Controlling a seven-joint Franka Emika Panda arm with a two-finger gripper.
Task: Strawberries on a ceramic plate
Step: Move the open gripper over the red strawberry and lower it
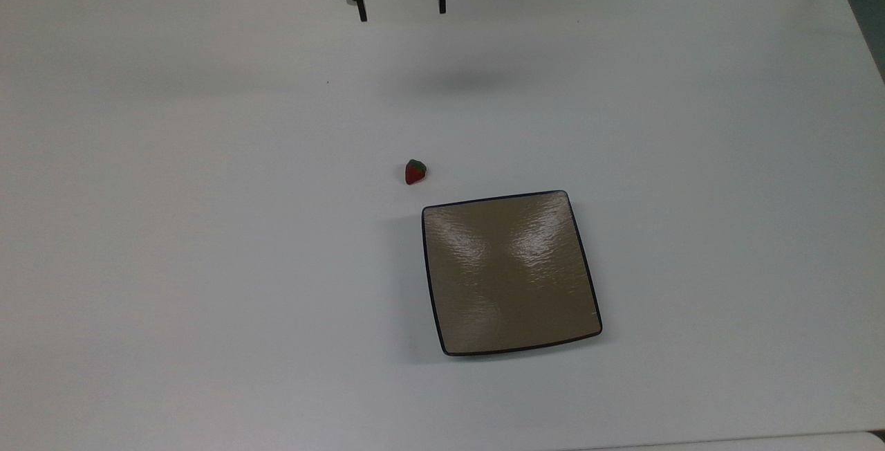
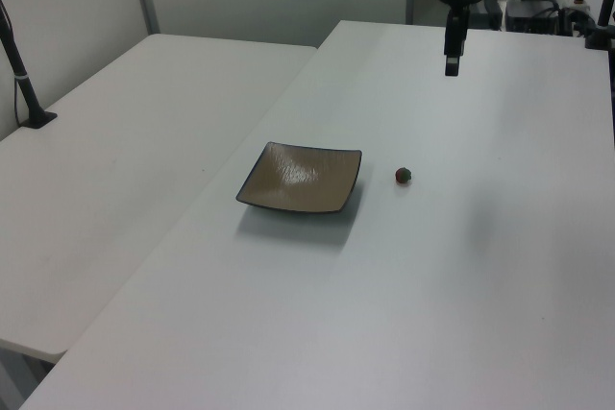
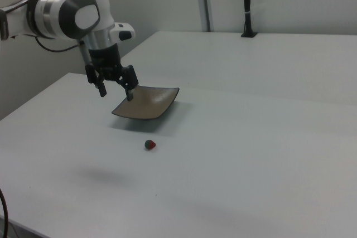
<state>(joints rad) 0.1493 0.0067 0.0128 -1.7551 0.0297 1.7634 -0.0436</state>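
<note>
So from the top view, my gripper is hanging up at the far edge of the white table, fingers spread wide apart with nothing between them, which makes sense since I haven't grabbed anything yet. The strawberry is sitting on bare tabletop, well apart from the gripper and just beside the ceramic plate, off its far-left corner in the top view, not touching the rim. The plate has nothing on it, so the job is basically at square one. In the left view the gripper hangs high over the far part of the table, pointing straight down, and the strawberry is to the left view's right of the plate, close but with a clear gap. I'd guess the plate being that near is handy, since the carry will be short once I've got the berry. The right view gives the best look at the tool: my gripper is up in the air with both fingers open, held vertical, and the strawberry lies nearer the camera than the plate. The berry is tiny next to my fingers, so my guess is I'll need to come down pretty centred on it or it'll just squirt sideways.
</note>
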